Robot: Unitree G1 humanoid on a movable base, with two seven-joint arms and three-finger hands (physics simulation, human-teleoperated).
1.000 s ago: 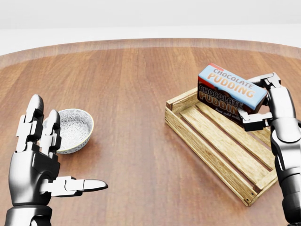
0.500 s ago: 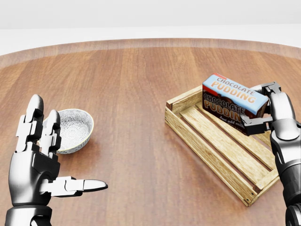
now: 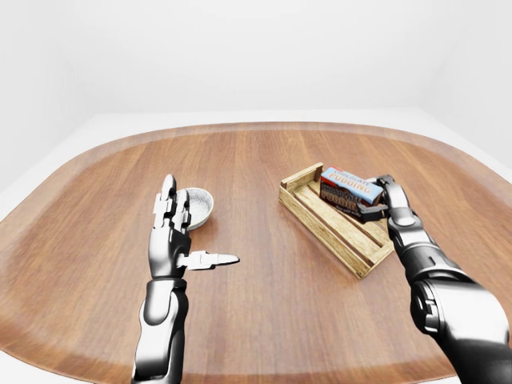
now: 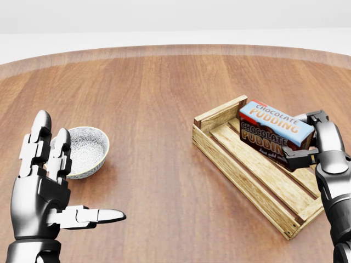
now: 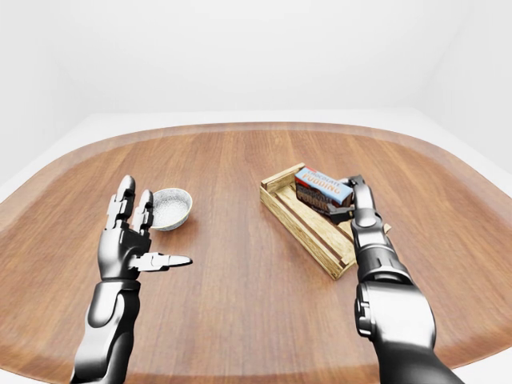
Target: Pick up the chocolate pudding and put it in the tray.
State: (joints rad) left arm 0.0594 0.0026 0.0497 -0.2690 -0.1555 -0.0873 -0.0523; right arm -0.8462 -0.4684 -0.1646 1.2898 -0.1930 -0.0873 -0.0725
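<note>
Wooden slats make up the tray [image 4: 248,174], a shallow crate lying at an angle on the right side of the brown wood-grain table [image 4: 159,109] in the head view. Its far-left end wall stands up as a short plank, and its long walls run toward the near right.

In the air above the tray's far end is the chocolate pudding [image 4: 274,133], a long box with a pale blue top face and a dark brown side, both printed with the product name. It is tilted, its left end toward the tray's far wall.

Holding the box from its right end is the right hand [image 4: 307,143]. One of its fingers [image 4: 299,155] presses against the near brown side, and another curls over the far top corner, so the box is pinched between them. The dark metallic forearm rises from the near right edge of the view.

Well apart, on the left, the left hand [image 4: 46,181] is held upright with nothing in it. Two fingers point up side by side and the thumb sticks out to the right, all spread.

Just beyond those raised fingers lies a small patterned white bowl [image 4: 86,150], upright on the table.
</note>
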